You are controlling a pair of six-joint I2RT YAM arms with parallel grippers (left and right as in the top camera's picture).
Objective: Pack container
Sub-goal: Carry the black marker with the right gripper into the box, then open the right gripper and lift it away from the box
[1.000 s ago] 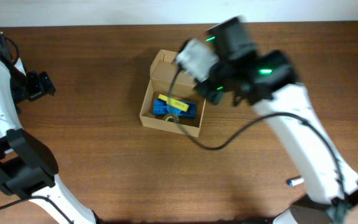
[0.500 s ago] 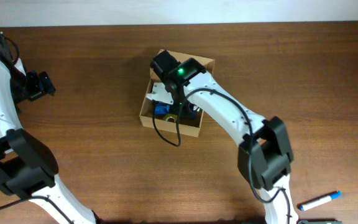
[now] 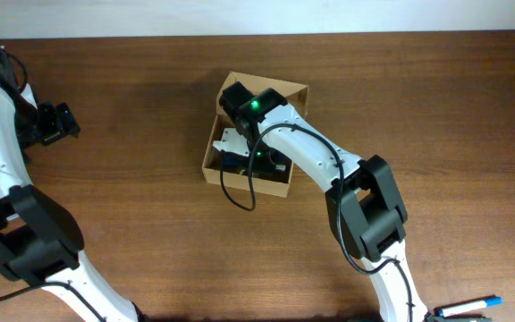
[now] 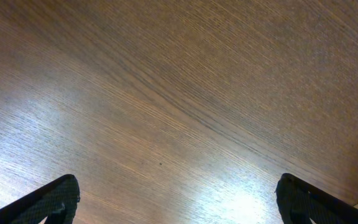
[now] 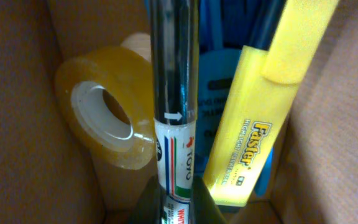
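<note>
At the far left of the table (image 3: pixel 132 224) the left gripper (image 4: pixel 179 200) hangs over bare wood, well apart from everything else. Its wrist view shows only the two dark fingertips (image 4: pixel 53 198) in the bottom corners, spread wide with nothing between them. Toward the middle sits the container (image 3: pixel 240 176), a tan cardboard box with its flap lid (image 3: pixel 282 91) standing open on the far side. The right arm comes in from the lower right edge and bends down into the box, hiding much of the inside from above. Inside, seen from the right wrist, the leftmost thing is a roll of clear tape (image 5: pixel 104 118) leaning against the brown cardboard wall on that side. Just right of it is a black marker (image 5: pixel 174 93) with a white printed label (the letters TOYO can be read on it), running straight up the centre of the view. The right gripper (image 5: pixel 174 208) is pinching this marker, its two dark fingers pressed against the barrel on either side at the bottom of the frame. To the right again lies a yellow highlighter (image 5: pixel 260 118), close beside the marker and tilted, resting on a blue case (image 5: pixel 219 81) that shows behind both pens. Far off at the bottom right edge of the table, well apart from the box, lies a loose marker (image 3: pixel 477 303) with a blue cap.
</note>
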